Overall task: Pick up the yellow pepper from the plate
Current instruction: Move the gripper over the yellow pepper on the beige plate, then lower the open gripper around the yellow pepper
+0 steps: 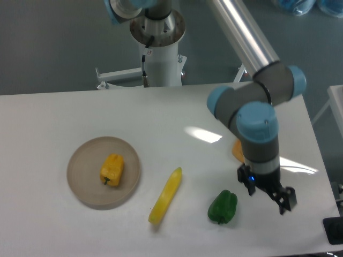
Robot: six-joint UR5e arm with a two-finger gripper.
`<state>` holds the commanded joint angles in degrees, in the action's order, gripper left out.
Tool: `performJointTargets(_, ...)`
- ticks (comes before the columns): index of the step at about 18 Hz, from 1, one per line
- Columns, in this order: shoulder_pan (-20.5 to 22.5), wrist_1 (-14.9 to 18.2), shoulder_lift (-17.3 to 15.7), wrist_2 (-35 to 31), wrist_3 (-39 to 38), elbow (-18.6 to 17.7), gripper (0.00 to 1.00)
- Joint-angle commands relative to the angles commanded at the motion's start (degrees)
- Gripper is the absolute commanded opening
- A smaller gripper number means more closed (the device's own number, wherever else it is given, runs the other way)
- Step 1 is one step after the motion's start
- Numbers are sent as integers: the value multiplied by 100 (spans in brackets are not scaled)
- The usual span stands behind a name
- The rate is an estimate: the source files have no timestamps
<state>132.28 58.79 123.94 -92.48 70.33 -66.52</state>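
Note:
The yellow pepper [112, 169], stubby and yellow-orange, lies on its side in the middle of the round tan plate [86, 184] on the left of the white table. My gripper [278, 201] hangs far to the right, near the table's front right corner, well away from the plate. Its dark fingers point down and to the right, and I cannot make out the gap between them. Nothing shows in its grasp.
A long pale-yellow pepper [165, 196] lies just right of the plate. A green pepper [222, 206] sits left of the gripper. An orange piece [237, 150] peeks out behind the arm's wrist. The robot's base column [160, 53] stands at the back.

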Motion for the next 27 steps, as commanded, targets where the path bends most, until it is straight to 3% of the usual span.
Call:
performJointTargets(4,-148,501,-589,370,-922,-474,100)
performJointTargets(7,-351,546,-994,791,-2046,-958,100)
performJointTargets(10,-676,485,-1126,1012,-2987,-1309,100)
performJointTargets(12,-965,380,-1153,995,-3523,-1573,100)
performJointTargets(17,-1493,-314,-1144,995,-4360,-2188,100)
performJointTargets(27,-2092,-824,-1118,986,-4449,-2787,100)
